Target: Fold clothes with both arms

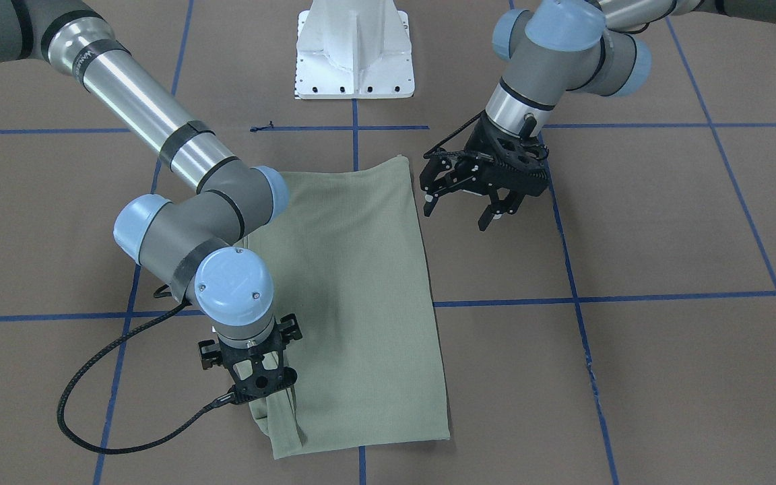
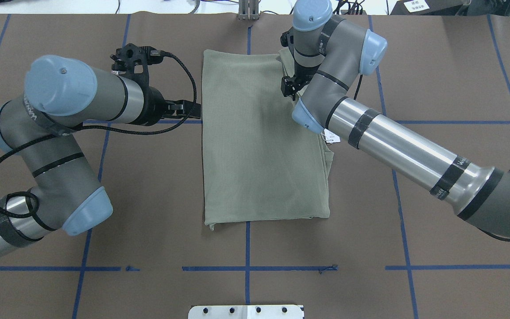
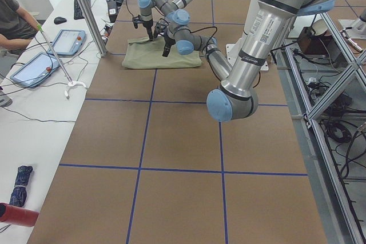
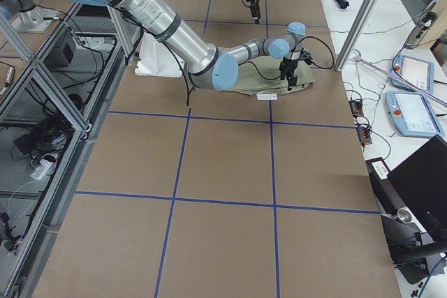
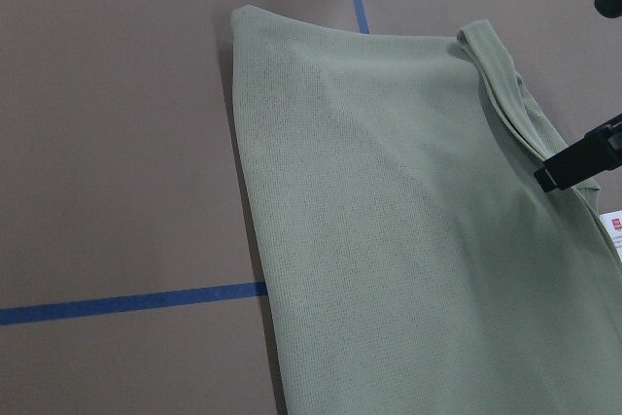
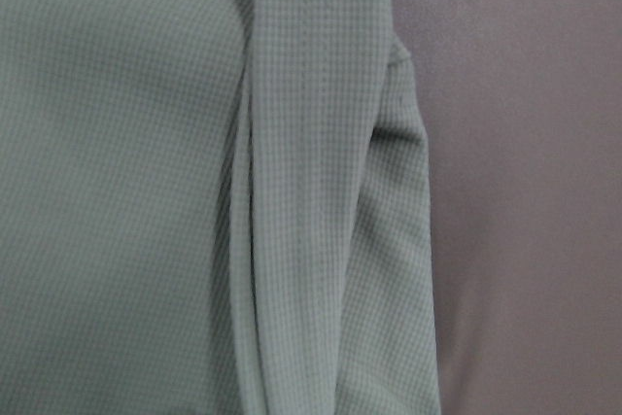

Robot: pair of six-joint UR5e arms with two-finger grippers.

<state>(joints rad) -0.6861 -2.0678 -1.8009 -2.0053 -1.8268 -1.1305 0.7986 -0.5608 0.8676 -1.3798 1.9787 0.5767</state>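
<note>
The sage-green shirt (image 2: pixel 259 141), folded into a long panel, lies mid-tabletop (image 2: pixel 148 199), nearer the far edge. If the right gripper (image 1: pixel 258 384) hauls the loose sleeve alone, I'd expect the layers to drag and skew. It points straight down over the shirt's far right corner. Its fingers are open, so they grip nothing. The left gripper (image 1: pixel 459 212) hovers tilted beside the left edge, fingers spread.

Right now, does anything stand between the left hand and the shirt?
Nothing visible does. The left hand hangs open beside the shirt's long edge, with only bare table between them. The right hand is at the opposite edge, out of the way.
</note>
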